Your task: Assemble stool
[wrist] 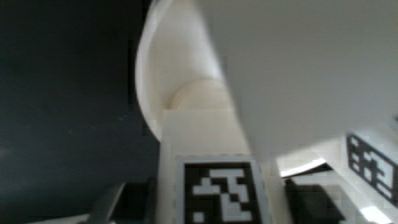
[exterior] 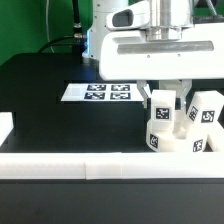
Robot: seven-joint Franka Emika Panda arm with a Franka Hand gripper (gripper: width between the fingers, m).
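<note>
The white round seat (exterior: 182,143) lies near the front rail at the exterior view's right, with a tag on its side. One white tagged leg (exterior: 162,105) stands upright on top of the seat, and my gripper (exterior: 163,98) comes straight down over it, shut on it. A second tagged leg (exterior: 206,109) stands tilted on the seat's right side. In the wrist view the held leg (wrist: 210,130) runs long and pale between my dark fingers (wrist: 118,203), its tag close to the camera. My gripper (wrist: 217,208) clamps it. The other leg's tag (wrist: 370,163) shows beside it.
The marker board (exterior: 108,92) lies flat on the black table behind and to the left of the seat. A long white rail (exterior: 100,162) runs along the front edge, and another white rail piece (exterior: 5,128) stands at the left edge.
</note>
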